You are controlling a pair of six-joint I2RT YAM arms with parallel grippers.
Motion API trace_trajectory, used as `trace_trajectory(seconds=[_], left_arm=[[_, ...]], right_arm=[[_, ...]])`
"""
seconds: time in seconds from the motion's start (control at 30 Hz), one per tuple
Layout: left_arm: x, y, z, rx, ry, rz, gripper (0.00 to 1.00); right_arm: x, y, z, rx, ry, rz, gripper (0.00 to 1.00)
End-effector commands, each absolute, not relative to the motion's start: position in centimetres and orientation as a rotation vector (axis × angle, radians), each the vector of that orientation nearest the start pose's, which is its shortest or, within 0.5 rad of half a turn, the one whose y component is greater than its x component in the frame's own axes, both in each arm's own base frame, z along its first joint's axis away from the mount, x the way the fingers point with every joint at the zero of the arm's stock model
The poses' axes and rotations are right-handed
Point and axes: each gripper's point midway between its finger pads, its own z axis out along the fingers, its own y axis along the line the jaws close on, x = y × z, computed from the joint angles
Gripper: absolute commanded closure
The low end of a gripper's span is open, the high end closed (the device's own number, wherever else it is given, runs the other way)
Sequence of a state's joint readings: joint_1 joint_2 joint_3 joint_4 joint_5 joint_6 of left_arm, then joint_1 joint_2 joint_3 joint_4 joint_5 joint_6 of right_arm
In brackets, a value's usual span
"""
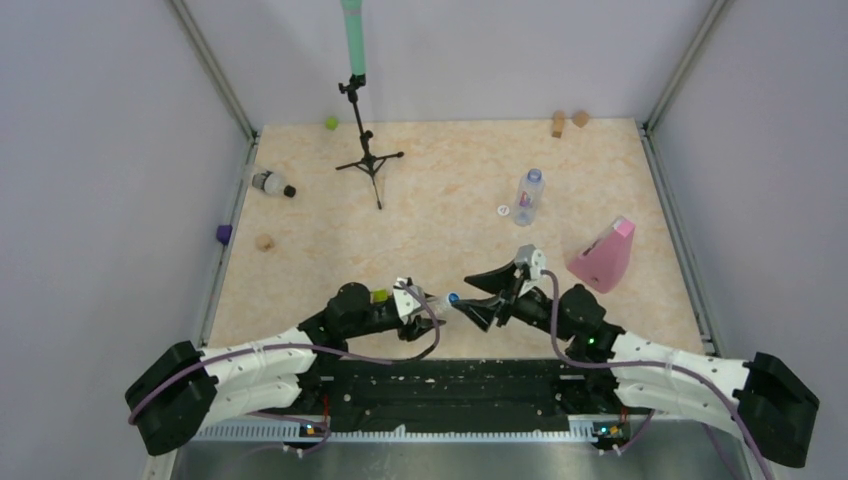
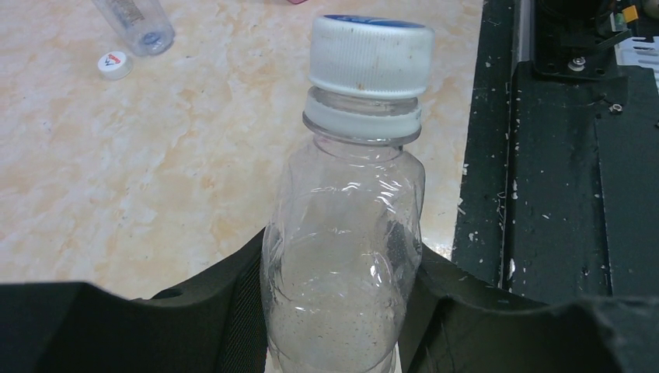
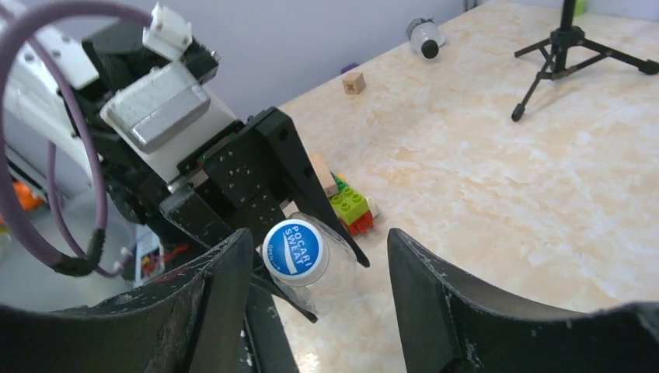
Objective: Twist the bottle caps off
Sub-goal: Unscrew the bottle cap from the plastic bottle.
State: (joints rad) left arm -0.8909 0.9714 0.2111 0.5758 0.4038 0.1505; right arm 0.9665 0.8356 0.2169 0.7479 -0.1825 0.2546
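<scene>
My left gripper (image 1: 420,305) (image 2: 342,330) is shut on the body of a small clear bottle (image 2: 342,256), held low over the table's near edge. Its cap (image 2: 371,54) (image 3: 294,252) (image 1: 453,298) is white with a blue top and sits on the neck, pointing at my right gripper (image 1: 476,302) (image 3: 315,299). That gripper is open; its fingers (image 3: 221,299) stand either side of the cap, the left one close to it and the right one well apart. A second bottle (image 1: 528,196) stands mid-right without a cap, a loose white cap (image 1: 503,210) (image 2: 114,64) beside it. A third bottle (image 1: 268,183) (image 3: 423,35) lies far left with a black cap.
A pink wedge (image 1: 603,256) stands behind my right arm. A small black tripod (image 1: 368,160) stands at the back centre. Toy bricks (image 3: 350,206) lie under my left gripper. Small blocks are scattered: green (image 1: 331,123), tan (image 1: 558,125), purple (image 1: 223,233), tan (image 1: 264,241).
</scene>
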Motion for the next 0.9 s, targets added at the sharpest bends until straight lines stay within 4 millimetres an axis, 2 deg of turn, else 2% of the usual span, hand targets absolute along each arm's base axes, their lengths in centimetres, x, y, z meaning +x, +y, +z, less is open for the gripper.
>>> trace_trajectory(seconds=[0.0, 0.13, 0.33, 0.6, 0.8, 0.87], left_arm=[[16.2, -28.8, 13.7, 1.103, 1.395, -0.852, 1.00], [16.7, -28.7, 13.8, 1.076, 1.418, -0.833, 1.00], [17.3, -28.6, 13.4, 1.072, 1.459, -0.801, 1.00], [17.3, -28.8, 13.1, 1.094, 1.480, -0.804, 1.00], [17.4, -28.9, 12.9, 1.096, 1.488, -0.801, 1.00], [17.4, -29.0, 12.9, 1.099, 1.486, -0.805, 1.00]], right_arm=[[15.7, 27.5, 21.8, -0.391, 1.502, 1.209, 0.37], [15.4, 27.2, 22.5, -0.258, 1.583, 1.307, 0.37], [16.2, 27.8, 21.2, -0.103, 1.839, 1.283, 0.39], [16.1, 30.1, 21.3, -0.134, 1.899, 1.344, 0.40], [16.5, 30.7, 21.1, -0.204, 1.947, 1.257, 0.45], [16.6, 30.8, 21.0, -0.222, 1.950, 1.241, 0.49]])
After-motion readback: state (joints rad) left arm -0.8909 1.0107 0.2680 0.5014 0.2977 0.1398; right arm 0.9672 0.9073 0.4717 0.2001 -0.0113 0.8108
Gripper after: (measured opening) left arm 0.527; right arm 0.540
